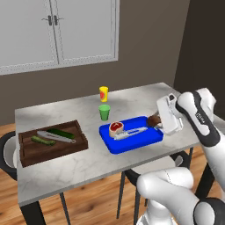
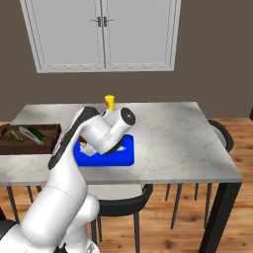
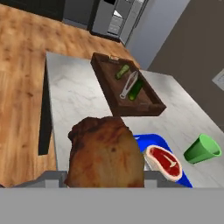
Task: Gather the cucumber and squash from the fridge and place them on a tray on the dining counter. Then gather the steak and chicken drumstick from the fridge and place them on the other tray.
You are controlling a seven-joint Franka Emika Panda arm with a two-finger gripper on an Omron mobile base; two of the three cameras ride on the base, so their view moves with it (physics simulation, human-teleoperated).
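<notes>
My gripper [image 1: 157, 121] is shut on the chicken drumstick [image 1: 154, 120], a dark brown lumpy piece held just above the right end of the blue tray [image 1: 132, 143]. In the hand view the drumstick [image 3: 105, 153] covers the centre of the foreground, between the visible grey fingertips. The steak [image 1: 116, 127], red with a pale rim, lies on the blue tray beside a silver utensil [image 1: 132, 131]. On the left of the dining counter [image 1: 88, 162] the brown wooden tray [image 1: 52, 151] holds a dark green cucumber [image 1: 60, 132], a lighter green squash [image 1: 42, 140] and silver tongs [image 1: 55, 136].
A green cup [image 1: 104, 112] and a yellow bottle [image 1: 103, 93] stand behind the blue tray. Dark chairs sit under the counter's front edge and left end. White cabinet doors [image 1: 57, 30] hang on the back wall. The grey fridge [image 3: 109, 17] stands far across the wooden floor.
</notes>
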